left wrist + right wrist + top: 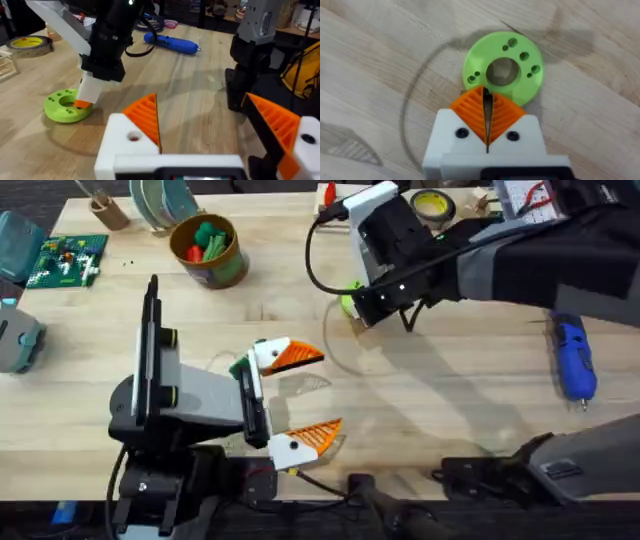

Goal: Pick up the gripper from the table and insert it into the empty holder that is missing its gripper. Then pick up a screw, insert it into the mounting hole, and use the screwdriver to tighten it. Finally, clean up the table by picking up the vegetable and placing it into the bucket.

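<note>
The right pincer [486,125] hung closed on a small dark screw at the lime ring [503,69] while the left pincer [300,395] sat open, the screwdriver [574,360] lay apart on the desk [450,400], so a screw pickup from the ring seemed likely.

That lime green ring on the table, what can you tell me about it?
The green ring is a flat, round disc that looks like plastic, with a large centre hole and small holes in pairs around it. It lies flat on the wooden table. The right gripper, fingers shut, is right at its rim; contact is unclear.
</note>
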